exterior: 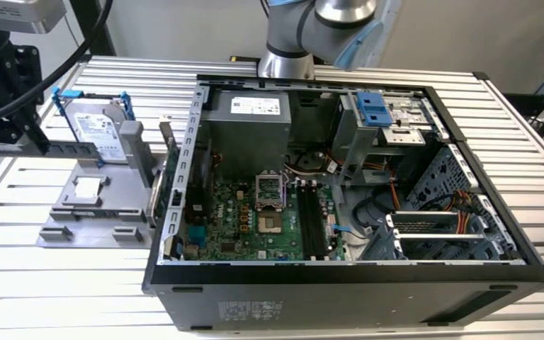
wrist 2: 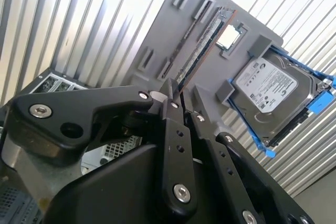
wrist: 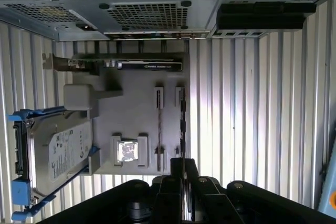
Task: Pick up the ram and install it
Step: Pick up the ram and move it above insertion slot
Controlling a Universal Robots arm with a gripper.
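Gripper (exterior: 34,145) and ram (exterior: 71,150), exterior view. The gripper hangs at the exterior view's left, over the grey fixture tray (exterior: 83,212) that lies on the slatted table (exterior: 64,297) beside the open computer case (exterior: 348,273). Its black fingers (wrist 2: 173,129) point downward and are drawn nearly together, clamped on the ram, which is the only thing between them. In the second wrist view the gap at the fingertips is no wider than the thin board, and the ram (wrist 2: 206,38) runs out from that gap as a long dark strip with a reddish edge. In the exterior view the ram is held in the air, clear of the tray and nearer the camera than the hard drive (exterior: 97,131) in its blue frame. The ram stands on edge with its flat faces upright and its long axis level. That axis runs along the exterior view's left and right, with one end toward the case. In the first wrist view the gripper (wrist: 182,169) sits over the tray's outer narrow slot, and the board shows edge-on as a thin dark line (wrist: 182,124) parallel to the slot. A small silver processor chip (wrist: 126,151) rests in its tray pocket nearby, and the motherboard (exterior: 253,219) lies well apart inside the case.
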